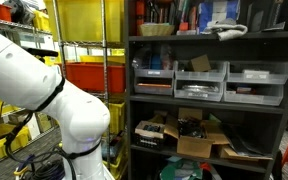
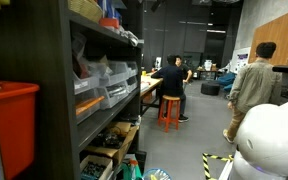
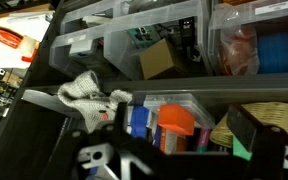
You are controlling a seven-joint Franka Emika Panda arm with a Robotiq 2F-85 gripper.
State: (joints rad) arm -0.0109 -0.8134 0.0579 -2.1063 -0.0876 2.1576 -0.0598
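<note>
- While the white arm [image 1: 44, 90] leans in toward the dark shelving [image 1: 131, 100], the wrist view takes us right up to the shelf fronts.
- Down at the bottom of the wrist view sits the gripper [image 3: 149, 140], dark and blurred, with its jaws spread wide and nothing pinched between them.
- Closest to it is the white rag [image 3: 89, 95], which lies bunched on the front lip of a shelf board, left of centre in the wrist view. It is near the gripper but clear of both fingers.
- Just beside the rag, on the same board, a clear tub [image 3: 199, 104] shows an orange cap [image 3: 176, 120] and some blue pieces. What they are is too blurred to tell.
- Further along that board, at the picture's right edge, there's a wicker basket [image 3: 274, 118].
- Across the board runs a row of clear bins. One holds a cardboard box [image 3: 156, 60], another something blue [image 3: 276, 52].
- In an exterior view, yellow bins [image 1: 84, 25] and a red crate [image 1: 94, 73] are stacked behind the arm, beside the shelving.
- In an exterior view, a red bin [image 2: 9, 125] sits close to the camera at the shelving's end.
- Further down the aisle a seated person [image 2: 171, 78] perches on an orange stool [image 2: 170, 110] at a bench.
- A standing person [image 2: 252, 85] in grey is well apart from the shelves.
</note>
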